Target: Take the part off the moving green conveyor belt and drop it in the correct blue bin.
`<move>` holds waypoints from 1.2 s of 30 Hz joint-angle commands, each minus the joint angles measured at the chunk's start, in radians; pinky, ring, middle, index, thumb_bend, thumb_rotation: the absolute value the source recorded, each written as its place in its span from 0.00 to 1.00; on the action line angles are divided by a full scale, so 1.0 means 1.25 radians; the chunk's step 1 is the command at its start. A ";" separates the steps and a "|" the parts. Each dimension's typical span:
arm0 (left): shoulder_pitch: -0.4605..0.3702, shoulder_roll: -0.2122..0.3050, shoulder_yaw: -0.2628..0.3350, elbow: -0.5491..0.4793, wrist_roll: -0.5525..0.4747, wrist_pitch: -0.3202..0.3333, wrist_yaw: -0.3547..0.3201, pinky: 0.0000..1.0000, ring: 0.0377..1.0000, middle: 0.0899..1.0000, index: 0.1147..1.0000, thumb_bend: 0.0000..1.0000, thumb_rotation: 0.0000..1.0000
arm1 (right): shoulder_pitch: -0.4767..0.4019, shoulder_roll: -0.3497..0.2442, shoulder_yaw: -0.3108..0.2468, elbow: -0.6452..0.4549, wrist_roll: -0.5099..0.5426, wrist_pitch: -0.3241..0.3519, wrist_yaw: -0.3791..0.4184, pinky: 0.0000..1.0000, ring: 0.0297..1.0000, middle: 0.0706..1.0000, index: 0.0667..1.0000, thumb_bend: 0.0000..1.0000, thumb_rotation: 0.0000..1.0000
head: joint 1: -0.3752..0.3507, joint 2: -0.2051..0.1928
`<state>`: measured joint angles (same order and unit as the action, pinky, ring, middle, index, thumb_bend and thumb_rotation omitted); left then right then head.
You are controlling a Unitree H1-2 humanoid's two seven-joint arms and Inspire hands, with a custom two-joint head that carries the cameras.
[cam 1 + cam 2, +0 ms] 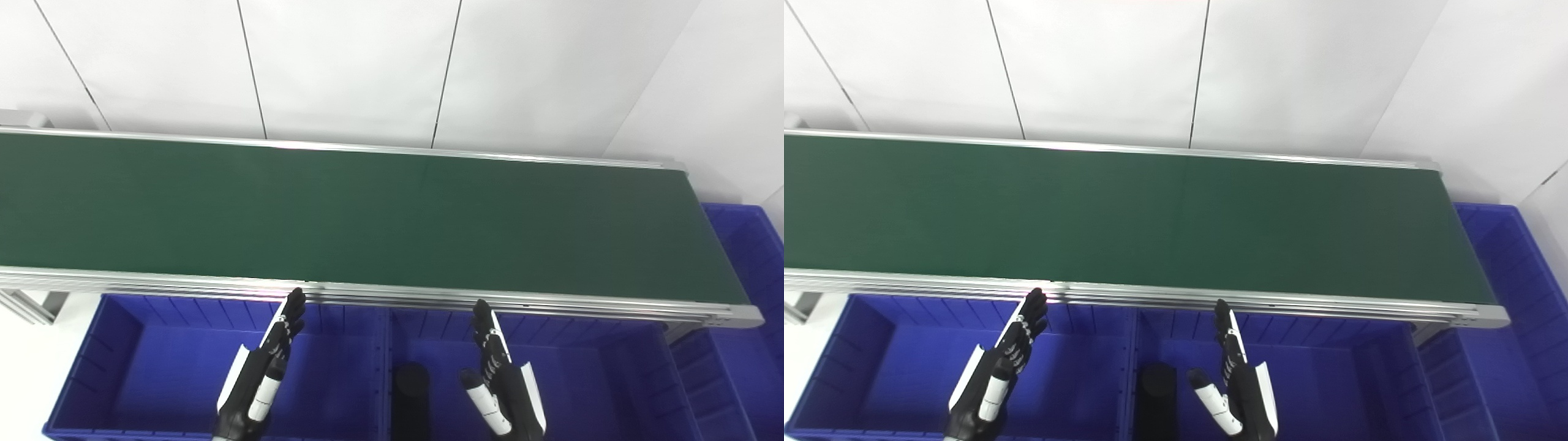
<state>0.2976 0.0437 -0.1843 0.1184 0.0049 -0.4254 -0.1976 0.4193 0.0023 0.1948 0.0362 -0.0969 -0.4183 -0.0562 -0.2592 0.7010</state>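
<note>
The green conveyor belt (367, 214) runs across the view with no part on it. My left hand (263, 373) is open and empty, fingers stretched toward the belt's near rail, above the left blue bin (135, 373). My right hand (499, 383) is open and empty above the right blue bin (588, 380). A black cylindrical object (410, 398) stands at the divide between the two bins, between my hands. The scene also shows in the right eye view, with the left hand (998, 373) and the right hand (1237, 383).
A third blue bin (744, 294) sits past the belt's right end. The aluminium near rail (429, 297) overhangs the bins' far edges. A white panelled wall (367, 67) stands behind the belt.
</note>
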 commanded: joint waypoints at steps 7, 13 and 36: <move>-0.004 -0.004 -0.003 -0.019 0.002 -0.034 0.011 1.00 1.00 1.00 1.00 0.79 1.00 | -0.003 0.011 -0.004 -0.014 0.005 -0.039 -0.006 1.00 0.99 0.99 1.00 0.77 0.78 | -0.002 -0.001; -0.005 0.005 -0.004 -0.018 0.015 -0.028 0.011 1.00 1.00 1.00 1.00 0.83 1.00 | -0.002 0.012 -0.004 -0.014 0.008 -0.041 -0.001 1.00 1.00 1.00 1.00 0.77 0.78 | -0.005 -0.001; -0.008 0.005 0.000 -0.015 0.023 -0.033 0.019 1.00 1.00 1.00 1.00 0.81 1.00 | -0.003 0.021 -0.007 -0.015 -0.004 -0.041 -0.005 1.00 0.99 0.99 1.00 0.76 0.78 | -0.008 0.003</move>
<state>0.3001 0.0491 -0.1865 0.1157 0.0282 -0.4254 -0.1859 0.4194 0.0186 0.1864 0.0373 -0.1046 -0.4183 -0.0575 -0.2700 0.7041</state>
